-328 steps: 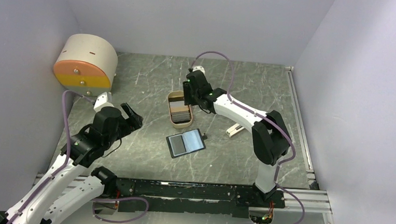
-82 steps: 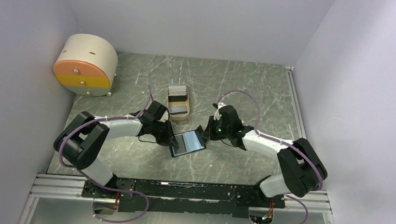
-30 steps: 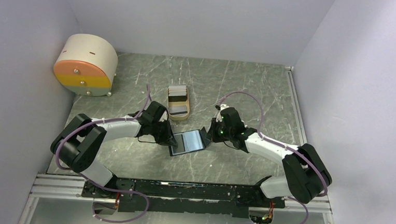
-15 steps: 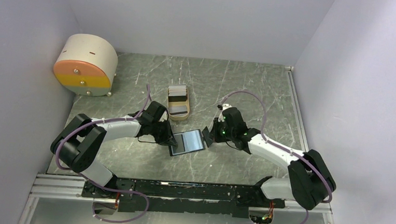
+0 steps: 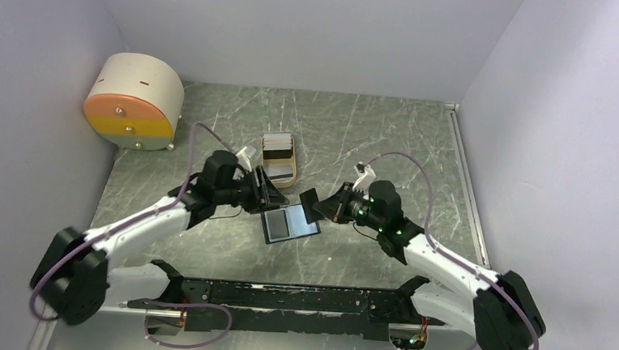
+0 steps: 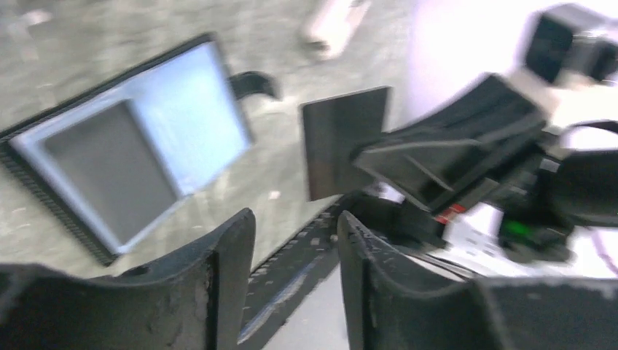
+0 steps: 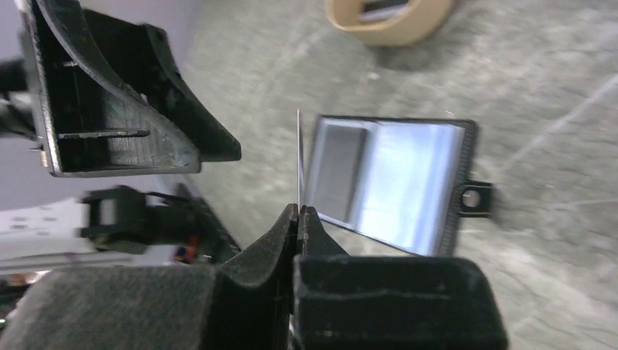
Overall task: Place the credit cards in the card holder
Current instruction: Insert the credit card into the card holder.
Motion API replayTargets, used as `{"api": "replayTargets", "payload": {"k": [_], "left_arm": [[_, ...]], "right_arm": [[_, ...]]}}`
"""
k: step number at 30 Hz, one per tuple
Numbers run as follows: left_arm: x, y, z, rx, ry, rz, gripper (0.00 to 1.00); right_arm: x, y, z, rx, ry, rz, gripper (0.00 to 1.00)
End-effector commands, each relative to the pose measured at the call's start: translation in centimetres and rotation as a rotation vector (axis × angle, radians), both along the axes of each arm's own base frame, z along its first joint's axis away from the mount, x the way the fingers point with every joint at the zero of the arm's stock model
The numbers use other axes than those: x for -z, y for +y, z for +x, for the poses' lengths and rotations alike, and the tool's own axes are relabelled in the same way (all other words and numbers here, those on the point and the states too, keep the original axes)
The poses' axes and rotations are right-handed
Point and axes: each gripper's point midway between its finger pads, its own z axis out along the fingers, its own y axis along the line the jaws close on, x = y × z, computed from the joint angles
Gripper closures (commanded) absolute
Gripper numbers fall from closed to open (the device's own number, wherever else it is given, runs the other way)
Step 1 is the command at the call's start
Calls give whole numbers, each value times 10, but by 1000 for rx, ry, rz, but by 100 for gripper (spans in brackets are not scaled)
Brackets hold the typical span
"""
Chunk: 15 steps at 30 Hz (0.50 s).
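Note:
The black card holder [image 5: 290, 222] lies open on the table, blue-grey pockets up, also in the left wrist view [image 6: 138, 153] and the right wrist view [image 7: 393, 182]. My right gripper [image 5: 326, 209] is shut on one dark credit card [image 5: 310, 204], held upright above the holder's right part; the card shows flat-on [image 6: 344, 142] and edge-on [image 7: 299, 157]. My left gripper [image 5: 266, 191] hovers open over the holder's upper left, fingers [image 6: 226, 277] apart with nothing between. More credit cards [image 5: 278, 147] sit in a beige tray [image 5: 280, 178].
A big beige-and-orange round box [image 5: 135, 101] stands at the back left. A small white object [image 6: 331, 25] lies on the table beyond the holder. Grey walls close in the marbled table on three sides.
My left gripper has let go of the holder's left edge, opened and lifted back. The right gripper has raised the dark card and the right arm has swung outward.

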Motion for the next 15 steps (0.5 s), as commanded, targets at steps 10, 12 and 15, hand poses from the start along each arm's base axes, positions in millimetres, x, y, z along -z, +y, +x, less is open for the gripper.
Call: {"api": "replayTargets", "payload": {"k": [10,12,15], "left_arm": [[-125,-19,-18,58,-291,-515,36],[-129,-21,-19,70,-303,-551,39],[-138,-26,-18,100,-323,-584,41]], "right_arm": [[-134,3,-14,52,-147,602,100],[-136,5,-15,38,-150,604,100],[-135,9,-17,15,-132,609,100]]}}
